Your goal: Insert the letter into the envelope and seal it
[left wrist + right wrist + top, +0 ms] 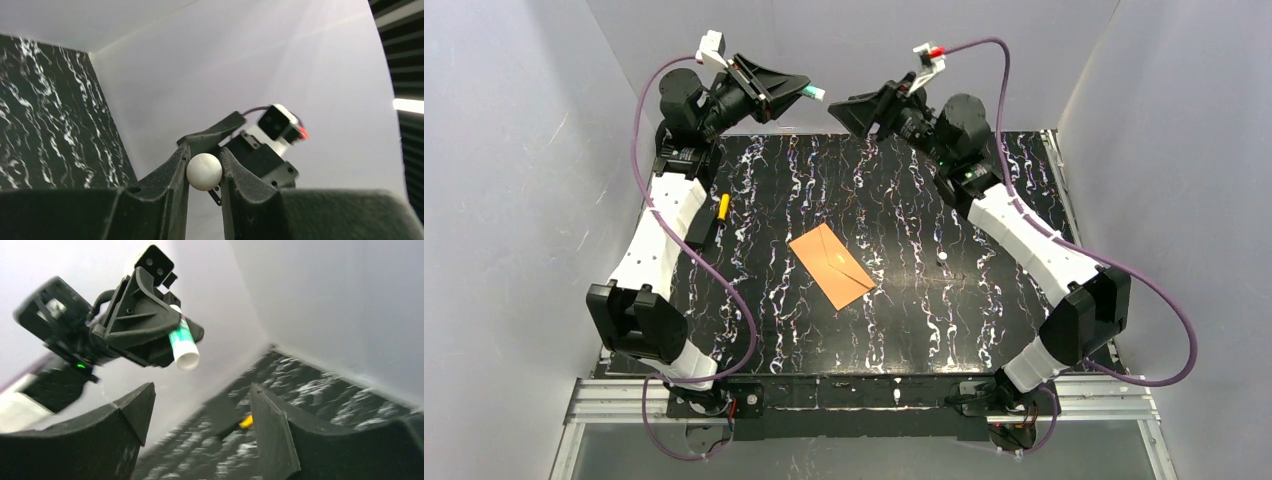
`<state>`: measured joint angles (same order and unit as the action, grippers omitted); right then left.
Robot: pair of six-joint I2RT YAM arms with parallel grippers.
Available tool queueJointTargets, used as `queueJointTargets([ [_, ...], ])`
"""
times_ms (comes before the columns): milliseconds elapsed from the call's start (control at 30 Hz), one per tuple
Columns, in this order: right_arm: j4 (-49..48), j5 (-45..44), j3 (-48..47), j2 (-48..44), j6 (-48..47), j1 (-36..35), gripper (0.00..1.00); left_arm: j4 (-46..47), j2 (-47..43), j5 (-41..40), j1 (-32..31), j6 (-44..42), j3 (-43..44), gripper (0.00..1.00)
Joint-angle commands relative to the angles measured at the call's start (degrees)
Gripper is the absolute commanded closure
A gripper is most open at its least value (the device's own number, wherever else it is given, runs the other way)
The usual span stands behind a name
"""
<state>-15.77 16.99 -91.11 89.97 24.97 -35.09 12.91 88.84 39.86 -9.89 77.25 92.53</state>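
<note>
Left claw point(802, 88) is clenching a glue stick point(816, 94), its tip sticking out toward the right claw point(836, 108), which is gaping empty just beside it. Envelope point(831, 265) is lying flat well below both, bare table point(984, 300) showing past every edge.

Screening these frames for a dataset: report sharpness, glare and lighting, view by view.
Top external: sharp and evenly lit, envelope crisp on the table. Left wrist: bright glare on the upper-right wall, white tube in focus, the other arm's wrist camera smeared. Right wrist: table streaked by motion blur, left end effector soft-edged but legible.
</note>
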Motion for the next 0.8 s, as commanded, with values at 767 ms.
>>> queueJointTargets([
  [767,-48.9,2.6,0.6,14.8,71.7,0.8,0.27,10.9,2.2,4.7,0.0,-13.4,4.2,1.0],
])
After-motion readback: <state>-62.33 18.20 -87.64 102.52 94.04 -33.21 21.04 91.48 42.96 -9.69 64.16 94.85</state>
